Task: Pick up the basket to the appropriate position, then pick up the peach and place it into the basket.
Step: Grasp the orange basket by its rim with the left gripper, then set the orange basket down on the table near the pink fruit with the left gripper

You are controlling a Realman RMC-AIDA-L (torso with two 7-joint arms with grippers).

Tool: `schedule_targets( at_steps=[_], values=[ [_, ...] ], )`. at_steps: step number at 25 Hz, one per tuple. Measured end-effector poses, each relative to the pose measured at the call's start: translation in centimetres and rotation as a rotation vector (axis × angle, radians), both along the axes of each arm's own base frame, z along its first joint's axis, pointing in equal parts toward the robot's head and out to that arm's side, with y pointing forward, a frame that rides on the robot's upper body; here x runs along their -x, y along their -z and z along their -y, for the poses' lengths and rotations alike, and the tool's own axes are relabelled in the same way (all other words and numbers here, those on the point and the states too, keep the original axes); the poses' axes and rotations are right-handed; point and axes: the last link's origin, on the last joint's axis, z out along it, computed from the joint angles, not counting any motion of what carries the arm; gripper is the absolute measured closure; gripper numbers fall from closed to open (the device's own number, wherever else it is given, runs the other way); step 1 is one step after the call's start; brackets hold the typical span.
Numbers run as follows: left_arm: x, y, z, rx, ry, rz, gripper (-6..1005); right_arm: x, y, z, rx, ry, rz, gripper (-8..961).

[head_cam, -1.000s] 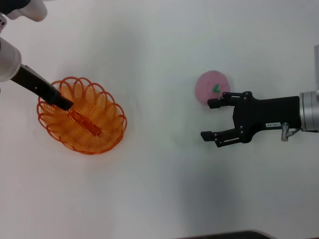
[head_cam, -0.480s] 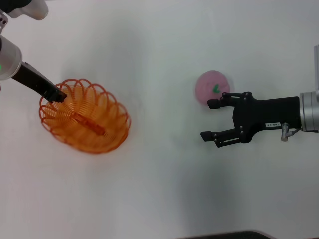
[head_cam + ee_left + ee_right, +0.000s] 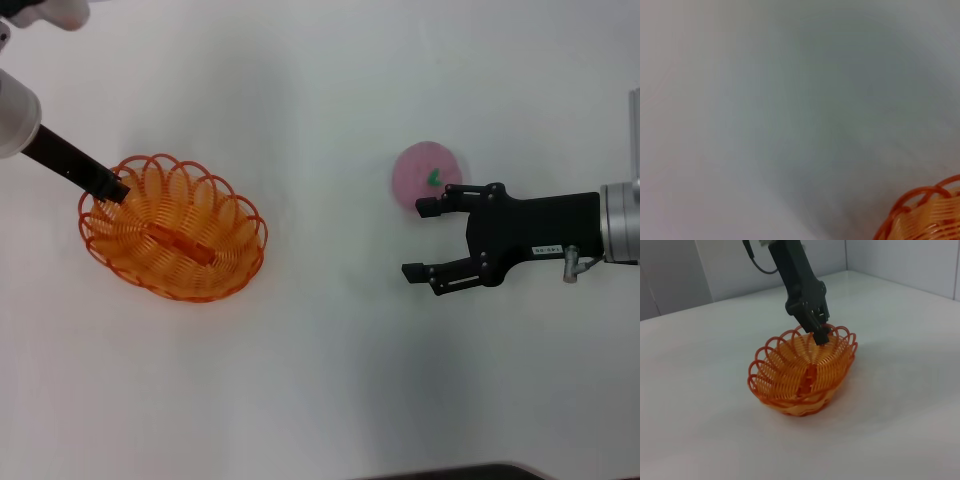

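Note:
The orange wire basket (image 3: 200, 250) sits on the white table at the left, and shows in the right wrist view (image 3: 800, 375). My left gripper (image 3: 114, 189) is at its far-left rim and is shut on a loop of the rim, as the right wrist view (image 3: 819, 335) shows. The left wrist view shows only a bit of the basket rim (image 3: 925, 212). The pink peach (image 3: 420, 172) with its green leaf mark lies at the right. My right gripper (image 3: 414, 240) is open and empty, just in front of the peach, with one fingertip beside it.
The white table (image 3: 320, 120) stretches between the basket and the peach. A dark edge (image 3: 450, 472) runs along the near side. Grey walls (image 3: 900, 260) stand behind the table in the right wrist view.
The basket has turned and settled flatter, its right end swinging to the right. My left gripper has shifted slightly back along with the rim. The right arm and the peach have not moved.

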Motion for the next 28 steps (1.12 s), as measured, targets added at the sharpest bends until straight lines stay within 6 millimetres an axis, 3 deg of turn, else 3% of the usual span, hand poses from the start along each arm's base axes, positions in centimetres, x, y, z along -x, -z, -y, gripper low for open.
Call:
schedule_targets(
  at_steps=[10, 17, 28],
  values=[
    [0.2, -2.4, 0.6, -0.031, -0.350, 0.134, 858, 0.0, 0.1, 0.0, 0.002, 0.001, -0.003, 10],
    [0.5, -3.3, 1.5, -0.019, -0.472, 0.274, 933, 0.1, 0.1, 0.1, 0.003, 0.001, -0.005, 10],
    [1.3, -2.3, 3.9, -0.031, -0.643, 0.491, 934, 0.1, 0.1, 0.0, 0.003, -0.003, -0.005, 10]
  ],
)
